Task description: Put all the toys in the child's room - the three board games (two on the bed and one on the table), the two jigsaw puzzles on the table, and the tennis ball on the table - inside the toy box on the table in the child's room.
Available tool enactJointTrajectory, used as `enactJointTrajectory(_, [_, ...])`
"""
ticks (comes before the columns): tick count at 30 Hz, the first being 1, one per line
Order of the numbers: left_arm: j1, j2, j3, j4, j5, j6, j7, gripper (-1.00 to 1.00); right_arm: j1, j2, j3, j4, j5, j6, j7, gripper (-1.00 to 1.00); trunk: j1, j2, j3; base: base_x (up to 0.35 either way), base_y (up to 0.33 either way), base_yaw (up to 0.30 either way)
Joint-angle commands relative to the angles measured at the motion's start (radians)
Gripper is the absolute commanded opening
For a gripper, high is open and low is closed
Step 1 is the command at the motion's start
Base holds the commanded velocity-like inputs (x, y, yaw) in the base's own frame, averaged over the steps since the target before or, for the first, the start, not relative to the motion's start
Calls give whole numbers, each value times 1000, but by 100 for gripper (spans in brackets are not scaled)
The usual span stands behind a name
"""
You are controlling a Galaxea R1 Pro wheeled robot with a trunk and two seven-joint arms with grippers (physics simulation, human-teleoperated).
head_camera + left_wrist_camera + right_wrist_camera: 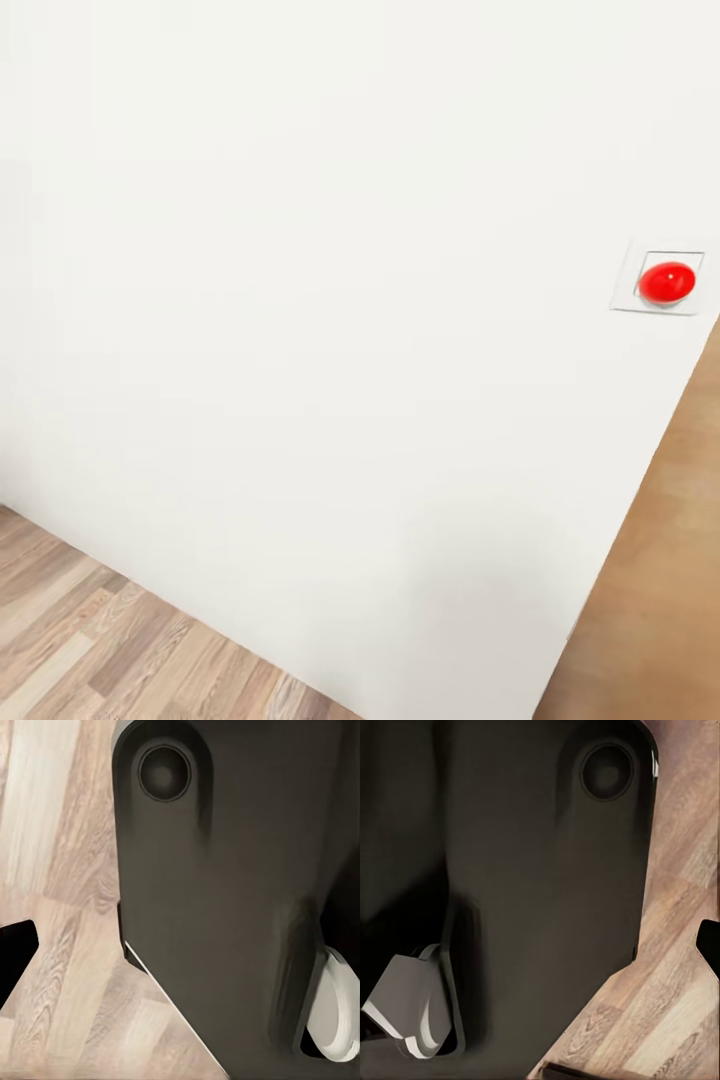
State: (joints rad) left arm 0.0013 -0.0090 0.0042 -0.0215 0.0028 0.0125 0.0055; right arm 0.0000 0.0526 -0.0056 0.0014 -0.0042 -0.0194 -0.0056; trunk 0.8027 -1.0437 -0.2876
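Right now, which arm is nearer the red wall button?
Probably right: the red button sits on the wall toward the robot's right; both arms hang low beside the dark base, over the floor.

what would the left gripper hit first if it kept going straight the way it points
Probably the robot's own dark base, which looms straight ahead in the left wrist view. The wood floor lies beside and beyond it. Depth is unclear, so treat this as a guess.
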Motion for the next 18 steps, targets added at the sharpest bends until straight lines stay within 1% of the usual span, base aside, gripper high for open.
enactJointTrajectory(1, [0,0,0,-1,0,1,1,100,0,0,0,0,0,-2,-1,100,-4,7,3,0,0,276])
enactJointTrajectory(18, [0,0,-1,-3,0,1,1,100,0,1,0,0,1,-2,-1,100,-69,126,56,0,0,276])
